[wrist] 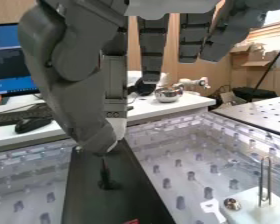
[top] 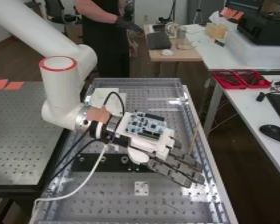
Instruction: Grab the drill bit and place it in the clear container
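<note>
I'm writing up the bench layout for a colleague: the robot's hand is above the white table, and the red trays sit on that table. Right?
Not quite: the high view shows the hand above the perforated bench. The red trays do sit on the white table.

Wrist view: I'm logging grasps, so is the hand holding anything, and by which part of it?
It cannot be told: a thin, dark, upright thing shows just below the hand, but whether it is held there is unclear.
</note>
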